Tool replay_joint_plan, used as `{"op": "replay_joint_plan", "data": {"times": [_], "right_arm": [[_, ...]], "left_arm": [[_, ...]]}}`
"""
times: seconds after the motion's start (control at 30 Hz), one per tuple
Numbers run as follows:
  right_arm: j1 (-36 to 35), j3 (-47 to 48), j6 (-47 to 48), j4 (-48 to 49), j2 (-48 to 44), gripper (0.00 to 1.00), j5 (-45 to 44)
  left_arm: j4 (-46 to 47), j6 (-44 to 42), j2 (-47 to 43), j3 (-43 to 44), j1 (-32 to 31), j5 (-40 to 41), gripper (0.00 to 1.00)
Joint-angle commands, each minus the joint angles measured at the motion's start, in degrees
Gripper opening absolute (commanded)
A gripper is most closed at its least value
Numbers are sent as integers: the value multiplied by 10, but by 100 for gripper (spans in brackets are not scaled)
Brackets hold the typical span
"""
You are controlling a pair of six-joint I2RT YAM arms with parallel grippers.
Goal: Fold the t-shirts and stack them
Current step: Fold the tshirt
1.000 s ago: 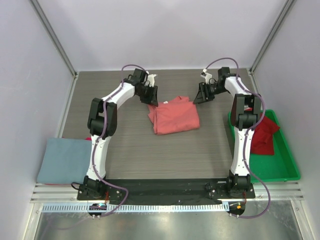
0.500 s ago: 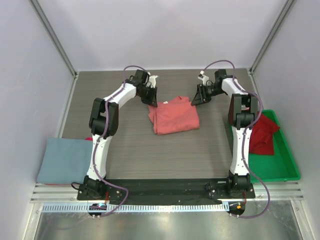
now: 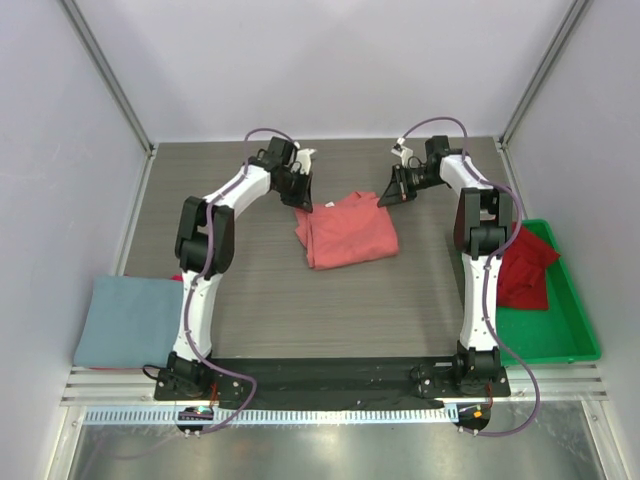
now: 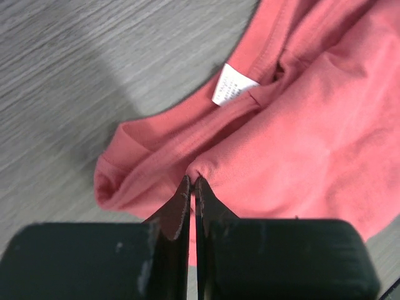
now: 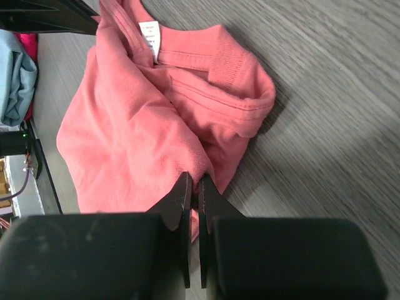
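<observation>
Pinching the salmon-red t-shirt (image 3: 348, 235) are left hand (image 4: 192, 182) and right hand (image 5: 194, 180).

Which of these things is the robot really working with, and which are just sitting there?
For the job:
salmon-red t-shirt, pinched by left pincer and right pincer
darker red t-shirt, in the green tray
folded grey-blue t-shirt

Just lying about:
the green tray itself
table
</observation>
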State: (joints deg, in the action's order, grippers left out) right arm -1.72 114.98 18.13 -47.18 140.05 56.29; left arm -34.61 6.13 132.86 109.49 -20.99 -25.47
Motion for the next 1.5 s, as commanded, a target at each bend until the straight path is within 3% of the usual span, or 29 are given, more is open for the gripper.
{"op": "replay_joint_plan", "data": {"times": [0.0, 0.47, 0.73, 1.07, 1.23, 1.3, 1.47], "right_arm": [[-5, 15, 3, 15, -71, 2, 31], [-14, -99, 60, 12, -233, 1, 8], [-34, -124, 96, -1, -269, 1, -12], [-42, -23, 82, 4, -200, 2, -30], [-60, 78, 65, 19, -97, 2, -60], [-69, 129, 53, 36, -57, 9, -75], [-108, 227, 29, 92, 28, 40, -165]], "left_arm": [[0, -12, -82, -10, -2, -8, 0], [-10, -20, -250, -177, -29, -59, 0], [-5, -4, -320, -234, -42, -53, 0], [-20, -30, -346, -228, -34, 0, 0], [-10, -55, -266, -179, 5, 27, 0], [-12, -59, -225, -144, 11, 44, 0], [-26, -75, -147, -45, 23, 125, 1]]}}
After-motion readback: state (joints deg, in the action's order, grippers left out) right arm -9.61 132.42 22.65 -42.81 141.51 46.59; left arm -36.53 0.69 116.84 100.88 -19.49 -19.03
